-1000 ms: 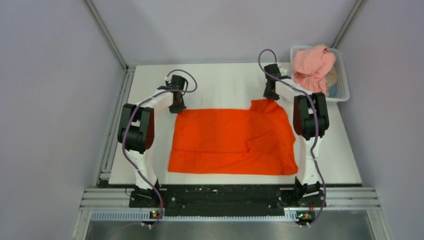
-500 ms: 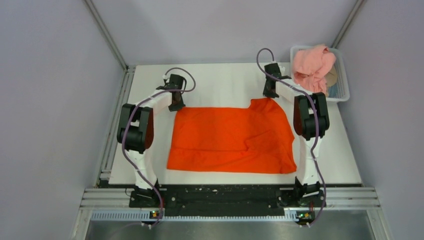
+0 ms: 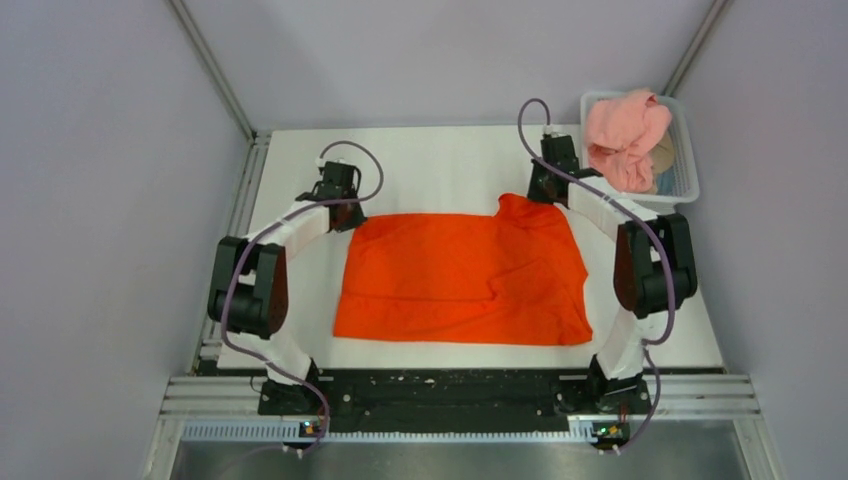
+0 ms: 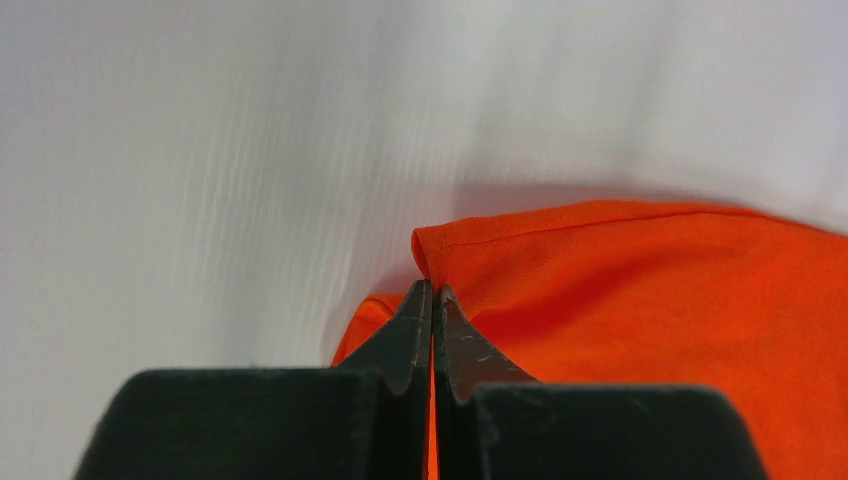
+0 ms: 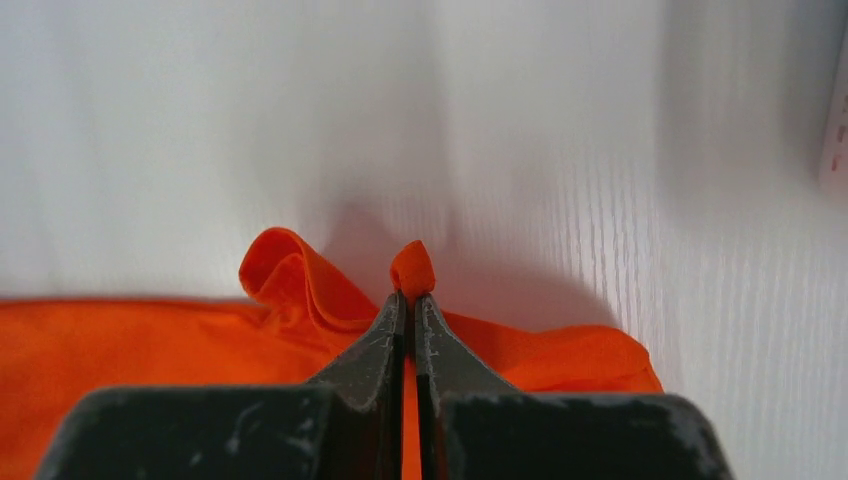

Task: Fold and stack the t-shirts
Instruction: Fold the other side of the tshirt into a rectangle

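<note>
A bright orange-red t-shirt (image 3: 460, 280) lies spread on a white table (image 3: 440, 165), stretched between two robot grippers that each hold one of its far corners. The cloth is plain and soft and forms a rough rectangle. Its long axis runs side to side from one gripper to the other, and its near edge lies toward the arm bases. A shallow crease crosses its near half. Which edge is the collar cannot be told. The left gripper (image 4: 432, 292) has its jaws pressed together on the far left corner, with orange cloth showing in the slit between them and a hemmed edge just past the tips. The right gripper (image 5: 410, 297) pinches the far right corner, where the cloth bunches into a raised fold and a small nub pokes out beyond the tips. Well to the right of that gripper, a pale pink t-shirt (image 3: 625, 135) sits crumpled in a white basket (image 3: 685, 170).
</note>
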Robot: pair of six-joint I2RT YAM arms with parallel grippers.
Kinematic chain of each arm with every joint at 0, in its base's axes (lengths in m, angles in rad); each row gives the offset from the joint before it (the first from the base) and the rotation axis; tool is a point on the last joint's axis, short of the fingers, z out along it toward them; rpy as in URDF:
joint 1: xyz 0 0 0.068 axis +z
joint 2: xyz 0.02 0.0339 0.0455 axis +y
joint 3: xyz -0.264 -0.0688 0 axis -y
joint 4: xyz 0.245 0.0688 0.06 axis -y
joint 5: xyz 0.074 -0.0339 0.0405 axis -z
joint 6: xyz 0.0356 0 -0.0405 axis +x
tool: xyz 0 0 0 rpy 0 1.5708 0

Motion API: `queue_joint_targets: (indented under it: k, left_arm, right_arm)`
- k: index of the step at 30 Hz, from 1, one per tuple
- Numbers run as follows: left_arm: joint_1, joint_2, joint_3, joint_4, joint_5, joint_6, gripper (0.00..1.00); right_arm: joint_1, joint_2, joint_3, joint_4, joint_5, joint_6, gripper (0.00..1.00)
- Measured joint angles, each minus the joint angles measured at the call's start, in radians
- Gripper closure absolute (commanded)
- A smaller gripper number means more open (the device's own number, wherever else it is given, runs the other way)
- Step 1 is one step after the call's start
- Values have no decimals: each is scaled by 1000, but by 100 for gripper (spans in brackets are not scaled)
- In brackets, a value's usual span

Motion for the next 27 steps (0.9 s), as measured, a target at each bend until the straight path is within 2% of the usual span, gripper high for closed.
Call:
queue_joint_targets:
  k: [7,13,22,27]
  left_arm:
    - [-6,-254,-252,99,43,-69,100]
    - [-29,-386,-407,142,47,-136,100]
    - [-51,-642,-596,148,-3,-227,100]
    - [-53,-782,-704,141,-23,-272,100]
  right_arm:
    - [66,-267,-227,18,-15,-8,100]
    - [113,-449,-357,0,-13,-5,100]
    - [126,-729,-497,-73,-14,1,100]
    - [126,-814,-557,-108,-21,5,100]
